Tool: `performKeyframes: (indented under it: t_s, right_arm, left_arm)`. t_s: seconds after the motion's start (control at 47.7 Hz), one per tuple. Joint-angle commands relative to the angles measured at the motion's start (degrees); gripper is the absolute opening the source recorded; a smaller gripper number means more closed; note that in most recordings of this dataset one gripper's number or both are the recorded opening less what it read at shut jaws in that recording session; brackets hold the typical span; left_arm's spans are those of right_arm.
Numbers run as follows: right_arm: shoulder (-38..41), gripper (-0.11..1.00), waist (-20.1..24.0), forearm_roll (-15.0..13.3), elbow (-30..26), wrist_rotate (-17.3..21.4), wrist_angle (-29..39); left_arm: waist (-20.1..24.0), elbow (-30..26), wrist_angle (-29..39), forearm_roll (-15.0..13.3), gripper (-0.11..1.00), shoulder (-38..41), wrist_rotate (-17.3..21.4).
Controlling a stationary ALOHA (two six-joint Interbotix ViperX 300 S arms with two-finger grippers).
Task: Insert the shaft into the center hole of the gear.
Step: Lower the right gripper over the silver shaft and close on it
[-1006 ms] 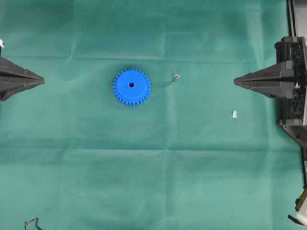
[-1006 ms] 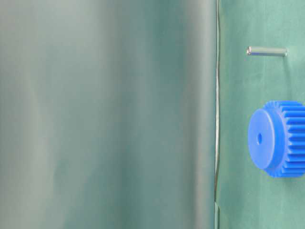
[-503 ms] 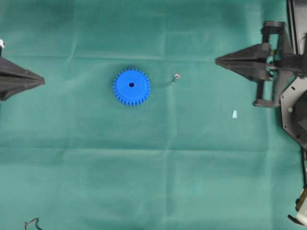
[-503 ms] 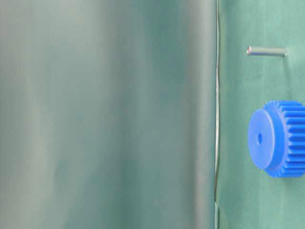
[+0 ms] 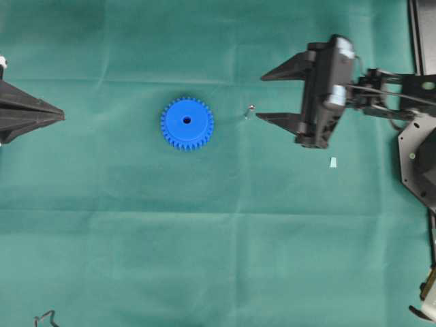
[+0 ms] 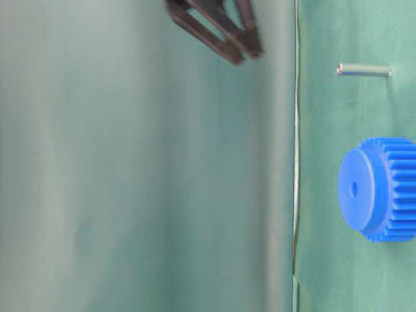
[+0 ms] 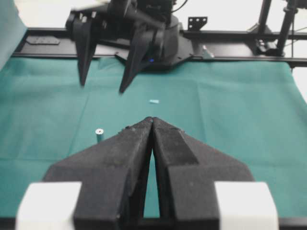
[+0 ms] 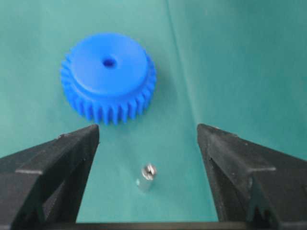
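Now you are at the pick-up step: your right pincer (image 5: pixel 268 95) is spread wide, empty, near the shaft (image 5: pixel 251 108) standing on the tabletop (image 5: pixel 204 238) beside the gear (image 5: pixel 187 123), so drop lower and straddle it before closing, while your left pincer (image 7: pixel 152 120) sits closed.

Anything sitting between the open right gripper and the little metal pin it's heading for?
No. In the overhead view only bare green cloth separates the open right gripper from the tiny silvery metal shaft; the right wrist view shows the same.

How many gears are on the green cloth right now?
1. The gear lies flat left of center, with the shaft standing apart to its right. No other gear shows in any view.
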Motion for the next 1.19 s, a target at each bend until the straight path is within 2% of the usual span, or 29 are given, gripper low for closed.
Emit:
performKeyframes:
  t_s: [0.0,0.126,0.356,0.88,0.943,0.985,1.174]
  right_arm:
    - [3.25,0.85,-0.62,0.97,-1.05,0.00,-2.81]
    - [8.09,0.85,-0.88,2.11,-1.23,0.00,-4.92]
    - [12.48,0.84,-0.97,3.16,-1.49,0.09,-6.06]
    - [14.24,0.82,-0.97,3.43,-2.20,0.00,-6.42]
    - [14.50,0.78,-0.97,3.43,-2.37,0.00,-6.06]
    - [14.68,0.71,-0.97,3.34,-2.46,0.00,-5.63]
    - [15.12,0.24,-0.53,3.16,-2.90,-0.09,-4.31]
  left_arm:
    - [-0.09,-1.32,-0.09,0.18,0.00,0.53,-0.09]
    - [-0.09,-1.32,0.00,0.18,0.00,0.44,-0.09]
    - [-0.09,-1.32,0.53,0.18,0.00,0.53,-0.09]
    - [-0.09,-1.32,1.05,0.09,0.00,0.44,-0.09]
    - [-0.09,-1.32,1.05,0.18,0.00,0.44,-0.09]
    - [-0.09,-1.32,1.05,0.09,0.00,0.44,-0.09]
    - [-0.09,-1.32,1.05,0.09,0.00,0.44,-0.09]
